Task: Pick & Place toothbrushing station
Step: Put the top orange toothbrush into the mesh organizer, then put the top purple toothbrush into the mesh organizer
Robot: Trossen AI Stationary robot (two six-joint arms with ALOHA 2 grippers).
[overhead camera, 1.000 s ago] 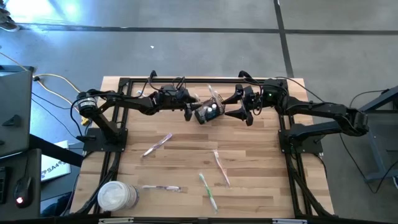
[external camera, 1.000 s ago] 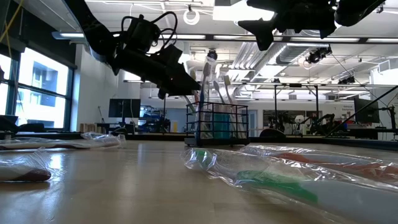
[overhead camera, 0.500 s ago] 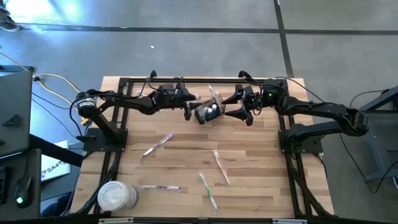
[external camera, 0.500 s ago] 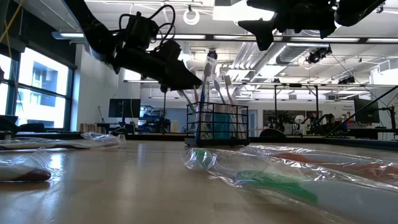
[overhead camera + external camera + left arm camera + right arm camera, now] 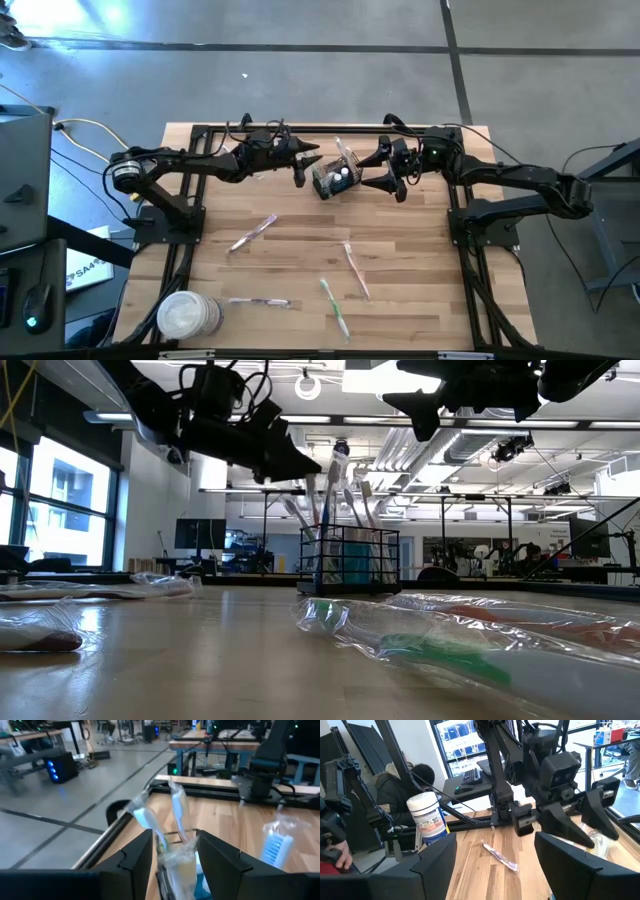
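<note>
The toothbrushing station [image 5: 335,180], a small black wire-mesh basket [image 5: 350,560], stands on its base at the table's far middle. Several wrapped toothbrushes [image 5: 335,480] stick up out of it. My left gripper [image 5: 308,165] hovers open at the basket's left, up at the height of the brush heads [image 5: 312,463]. In the left wrist view its fingers [image 5: 135,855] stand on either side of the wrapped brushes [image 5: 177,810] and I see no touch. My right gripper [image 5: 365,175] waits open at the basket's right, higher up [image 5: 428,410].
Wrapped toothbrushes lie loose on the wood at the left middle [image 5: 252,232], the middle [image 5: 355,268], and near the front edge [image 5: 335,305] [image 5: 260,301]. A round white tub [image 5: 188,316] stands at the near left corner. Black frame rails [image 5: 300,128] border the table.
My left gripper has gone up from beside the basket's rim to the height of the brush heads, and it has rolled about its own axis. Its gap is unchanged. The basket and its brushes stay on the table.
</note>
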